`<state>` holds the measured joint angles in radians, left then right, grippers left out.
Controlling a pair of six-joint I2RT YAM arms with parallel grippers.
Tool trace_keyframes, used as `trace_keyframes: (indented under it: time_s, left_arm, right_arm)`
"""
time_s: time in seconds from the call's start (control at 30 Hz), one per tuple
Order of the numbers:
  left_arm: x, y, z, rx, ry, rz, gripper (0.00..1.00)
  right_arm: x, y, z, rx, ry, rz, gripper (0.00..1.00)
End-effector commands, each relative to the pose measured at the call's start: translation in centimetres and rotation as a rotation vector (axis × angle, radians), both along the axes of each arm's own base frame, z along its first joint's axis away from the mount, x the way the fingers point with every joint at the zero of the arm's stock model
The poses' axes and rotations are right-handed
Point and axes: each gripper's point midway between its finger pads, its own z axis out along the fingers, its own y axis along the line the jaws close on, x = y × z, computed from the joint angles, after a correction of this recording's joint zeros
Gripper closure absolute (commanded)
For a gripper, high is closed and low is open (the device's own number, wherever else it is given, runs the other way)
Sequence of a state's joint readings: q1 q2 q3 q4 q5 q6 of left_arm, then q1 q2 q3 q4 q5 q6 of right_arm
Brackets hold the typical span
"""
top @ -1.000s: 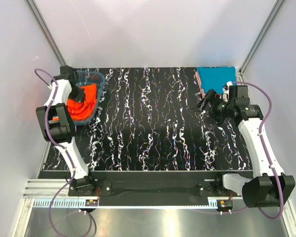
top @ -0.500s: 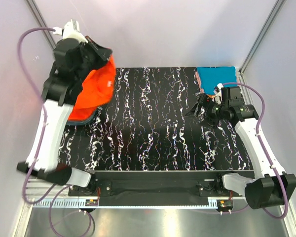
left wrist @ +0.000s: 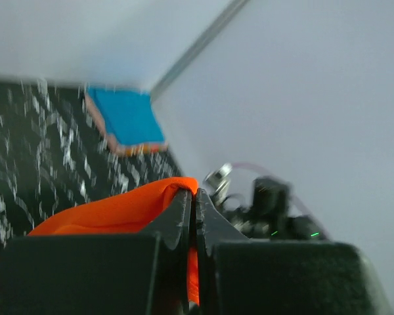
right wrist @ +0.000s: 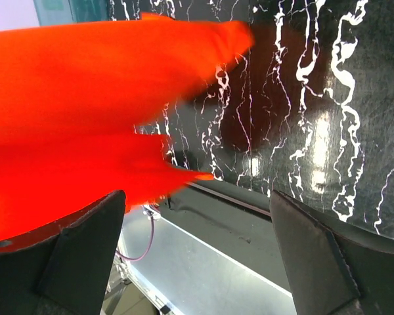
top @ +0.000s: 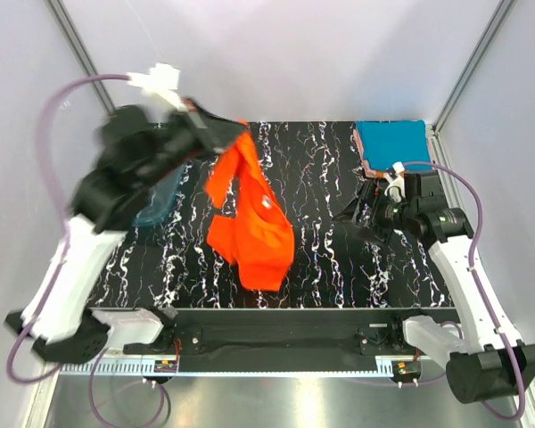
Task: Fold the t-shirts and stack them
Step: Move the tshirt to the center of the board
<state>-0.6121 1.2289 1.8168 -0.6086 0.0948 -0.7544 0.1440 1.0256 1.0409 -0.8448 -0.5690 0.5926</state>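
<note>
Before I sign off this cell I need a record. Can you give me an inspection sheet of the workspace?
Surface: black marbled table, no spills seen.
Job's things: orange shirt hangs unfolded from the left gripper over mid-table. Blue shirt lies folded in the far right corner, with a pinkish cloth edge under it.
Clutter: teal tub at the left, partly hidden by the arm.
Grippers: left shut on the orange shirt, its arm blurred. Right gripper is open and holds nothing, near the blue shirt.
Cables: purple cables loop along both arms, no snag seen.
Surroundings: pale walls, metal frame posts.
</note>
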Motion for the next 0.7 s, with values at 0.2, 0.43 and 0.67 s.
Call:
trace_keyframes:
  time_s: [0.2,0.43,0.67]
  left_arm:
    - [7.4,-11.9,-18.1,0.385,0.367,-0.261,0.31]
    - [4.5,-7.5,-18.2,0.511,0.344,-0.208,0.17]
    - [-1.2,1.7,-31.1,0.551,0.639,-0.053,0.19]
  right_arm:
    - [-3.6,-1.2,-0.5,-0.075,0.000,0.020,0.12]
    - [-6.2,0.1,-4.9,0.004,0.083,0.090,0.36]
    - [-4.8,2.3,-11.1,0.006,0.228,0.098,0.21]
